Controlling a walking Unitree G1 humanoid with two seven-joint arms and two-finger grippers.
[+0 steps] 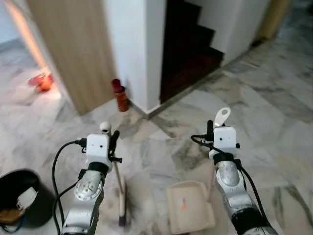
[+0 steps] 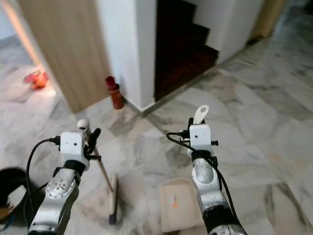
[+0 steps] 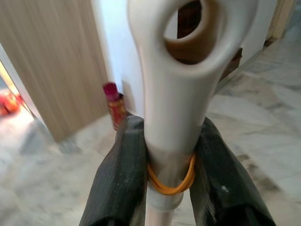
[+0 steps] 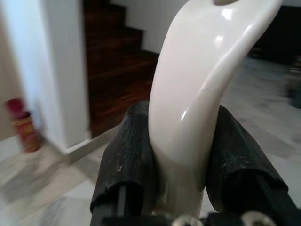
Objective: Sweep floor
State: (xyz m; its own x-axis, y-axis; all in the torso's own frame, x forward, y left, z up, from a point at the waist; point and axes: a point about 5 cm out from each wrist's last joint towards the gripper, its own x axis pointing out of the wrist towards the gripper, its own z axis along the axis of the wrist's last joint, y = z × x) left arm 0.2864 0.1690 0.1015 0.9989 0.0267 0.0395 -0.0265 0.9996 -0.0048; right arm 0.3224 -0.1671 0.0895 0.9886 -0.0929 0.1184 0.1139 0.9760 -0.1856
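- The marble floor (image 1: 274, 112) lies open across the right side and lower middle of the frame.
- A white wall corner (image 1: 142, 54) and red bottle (image 1: 120, 95) block the upper centre.
- A wooden door (image 1: 73, 49) closes the upper left.
- Dark stairs (image 1: 188, 54) rise at upper centre-right.
- A black bin (image 1: 19, 196) sits at lower left.

Broom (image 1: 120, 196) left of dustpan (image 1: 188, 205), both near; bin (image 1: 19, 198) far left; stairs (image 1: 188, 49) beyond.
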